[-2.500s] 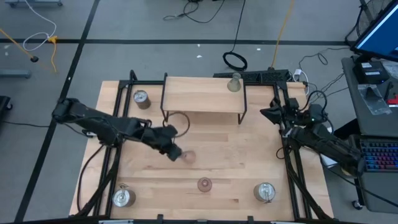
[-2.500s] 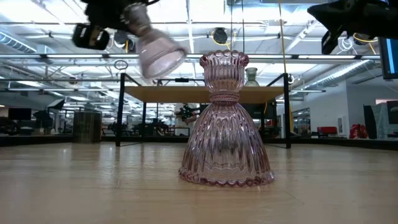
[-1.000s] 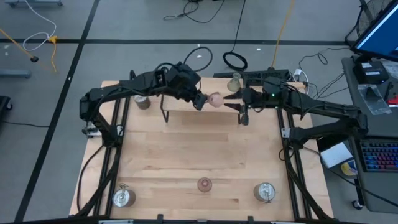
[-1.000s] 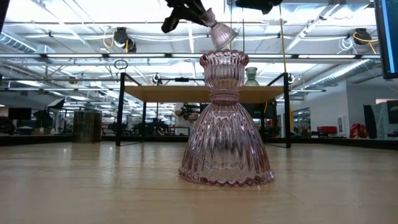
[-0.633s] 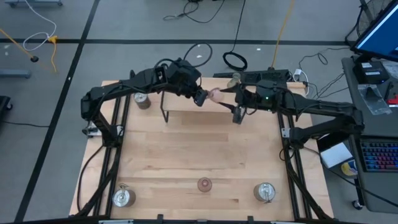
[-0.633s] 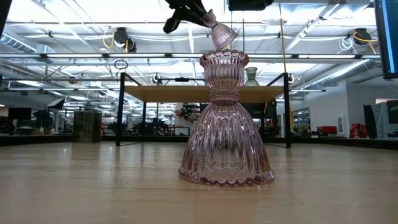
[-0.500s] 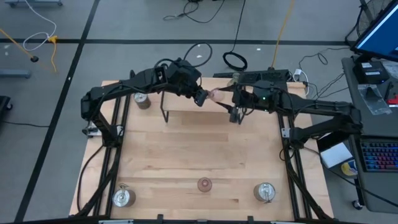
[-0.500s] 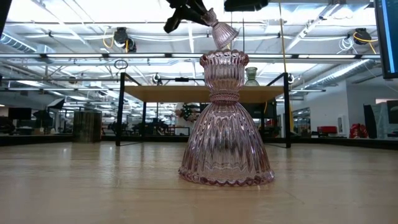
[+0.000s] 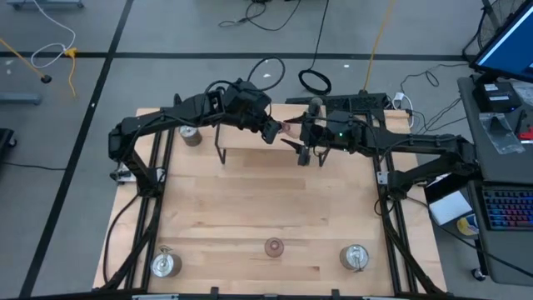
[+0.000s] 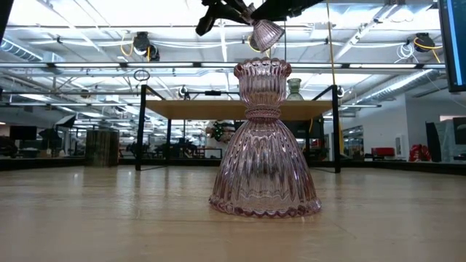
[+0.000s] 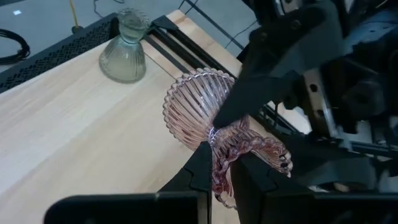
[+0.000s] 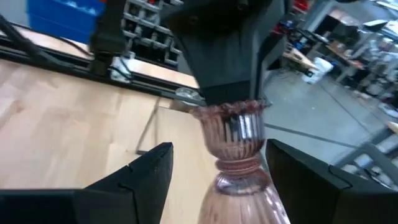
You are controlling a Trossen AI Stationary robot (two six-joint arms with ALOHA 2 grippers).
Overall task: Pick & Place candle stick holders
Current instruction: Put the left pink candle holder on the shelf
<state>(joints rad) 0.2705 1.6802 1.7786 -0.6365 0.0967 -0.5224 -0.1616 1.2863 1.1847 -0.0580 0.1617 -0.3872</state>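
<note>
Pink holder (image 11: 205, 115) gripped by left tool (image 11: 216, 163), between right tool's (image 12: 217, 165) spread fingers.

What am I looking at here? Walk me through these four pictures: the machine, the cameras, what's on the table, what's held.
This is a robot with two dark arms at a wooden table. One picture looks straight down from above, one looks level across the tabletop, and two come from cameras on the arms' wrists. The left gripper is shut on a pink glass candle holder, held in the air above a small wooden shelf. The right gripper is open, its fingers on either side of that holder. On the shelf stands a greenish glass holder. On the table are three silver metal holders and a second pink holder.
</note>
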